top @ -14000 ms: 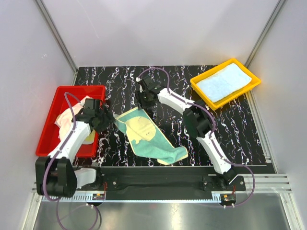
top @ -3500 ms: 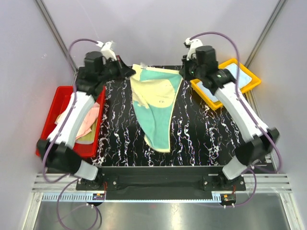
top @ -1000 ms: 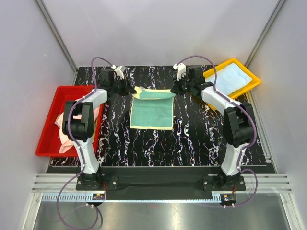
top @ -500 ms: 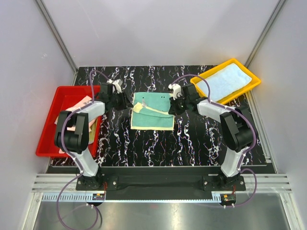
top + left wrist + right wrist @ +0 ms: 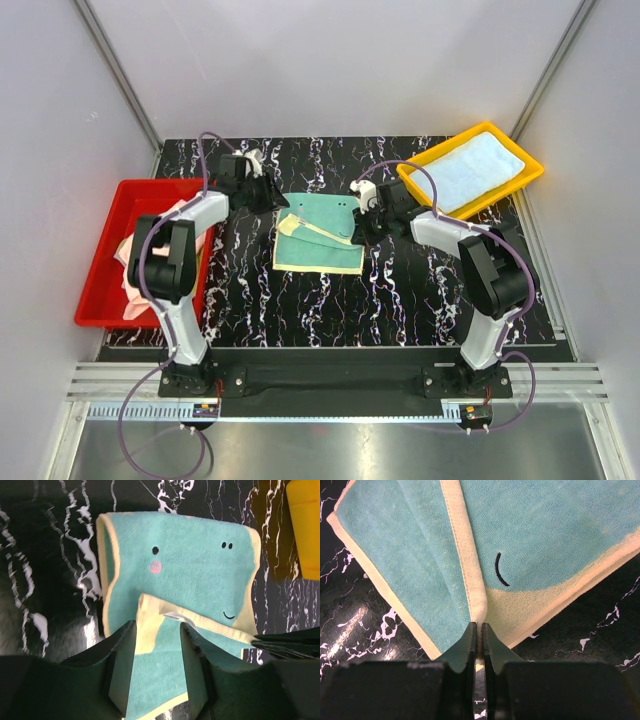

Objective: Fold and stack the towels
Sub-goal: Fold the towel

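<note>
The left gripper (image 5: 157, 630) hangs with jaws partly open over the folded green towel (image 5: 318, 240), and a loose flap shows between them. The right gripper (image 5: 477, 626) pinches that towel's pale hem tight. Left of the left jaws sits a red tray (image 5: 100, 290) holding pink towels (image 5: 127, 250). Right of the right jaws, a yellow tray (image 5: 420, 185) holds a blue towel (image 5: 468, 170).

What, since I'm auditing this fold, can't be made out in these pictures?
- Top view: the left arm covers part of the pink towels in the red tray, so their count is unclear.
- Left wrist view: the open left gripper hides the green towel's lower part.
- Top view: the light blue towel is too small to count layers.
</note>
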